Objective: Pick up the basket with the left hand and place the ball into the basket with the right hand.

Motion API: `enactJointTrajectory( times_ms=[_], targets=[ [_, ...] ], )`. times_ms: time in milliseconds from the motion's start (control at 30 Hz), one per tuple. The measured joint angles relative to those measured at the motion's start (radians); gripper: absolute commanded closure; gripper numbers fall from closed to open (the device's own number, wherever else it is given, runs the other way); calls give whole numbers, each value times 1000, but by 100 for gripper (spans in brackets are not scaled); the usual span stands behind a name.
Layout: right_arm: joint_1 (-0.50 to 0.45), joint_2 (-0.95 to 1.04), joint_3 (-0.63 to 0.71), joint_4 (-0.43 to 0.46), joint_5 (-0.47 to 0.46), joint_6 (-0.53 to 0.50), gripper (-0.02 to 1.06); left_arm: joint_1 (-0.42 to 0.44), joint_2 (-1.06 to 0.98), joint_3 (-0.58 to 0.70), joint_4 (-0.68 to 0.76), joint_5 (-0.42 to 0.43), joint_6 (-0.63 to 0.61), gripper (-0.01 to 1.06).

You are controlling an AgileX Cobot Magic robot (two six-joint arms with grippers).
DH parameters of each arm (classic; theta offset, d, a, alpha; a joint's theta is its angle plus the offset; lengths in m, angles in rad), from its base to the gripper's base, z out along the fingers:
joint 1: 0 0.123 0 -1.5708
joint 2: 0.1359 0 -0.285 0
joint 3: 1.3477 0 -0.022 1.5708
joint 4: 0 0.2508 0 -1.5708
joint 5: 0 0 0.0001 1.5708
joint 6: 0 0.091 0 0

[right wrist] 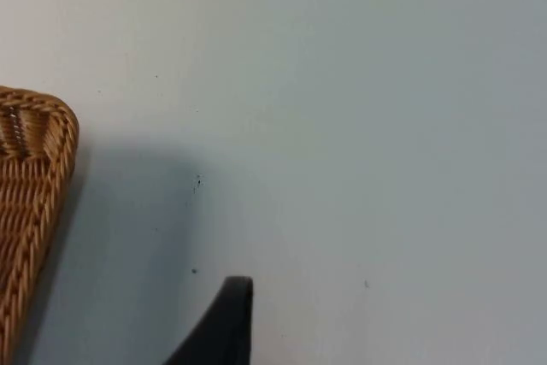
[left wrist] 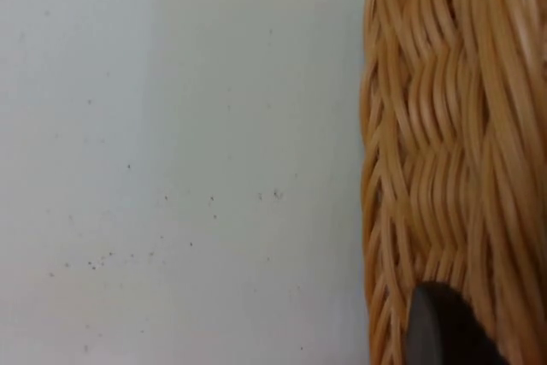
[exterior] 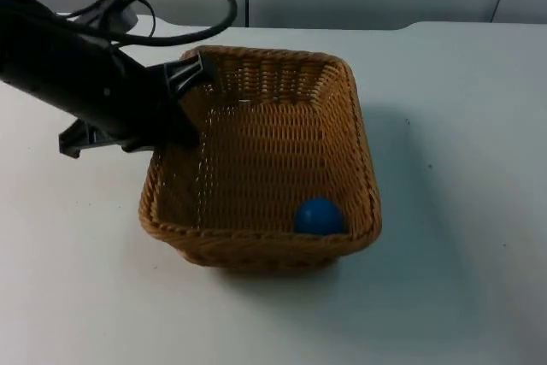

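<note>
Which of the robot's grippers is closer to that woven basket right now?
The left. The left gripper is at the basket, its fingers on the far left rim. The right gripper is off to the basket's right, above bare table. The blue ball lies inside.

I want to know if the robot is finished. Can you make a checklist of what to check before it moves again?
1. Ball in basket: ok. The blue ball lies inside the wicker basket, against its near wall.
2. Left gripper on the basket: ok, it sits at the basket's left rim.
3. Grip firm: cannot tell.
4. Basket lifted off the white table: cannot tell; its shadow lies right up against its right side.
5. Right gripper out of the way: ok, it is over bare table beside the basket.
6. Basket level: ok, nothing tips out.
</note>
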Motion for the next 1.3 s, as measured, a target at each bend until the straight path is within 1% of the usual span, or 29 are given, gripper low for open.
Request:
enactJointTrajectory(
  times_ms=[200, 333, 467, 700, 900, 1300],
  targets=[
    [0, 0, 0, -8, 4, 0, 3, -14, 2, 0, -62, -44, 109, 105],
    [0, 0, 0, -11, 4, 0, 3, -14, 2, 0, -89, -50, 150, 105],
    [0, 0, 0, -44, 4, 25, 3, -14, 2, 0, -122, -41, 196, 105],
    [0, 0, 0, -67, 4, 44, 3, -14, 2, 0, -145, -23, 204, 105],
    [0, 0, 0, -75, 4, 44, 3, -14, 2, 0, -159, -61, 207, 105],
    [0, 0, 0, -75, -2, 44, 3, -14, 3, 0, -159, -71, 208, 105]
  ],
)
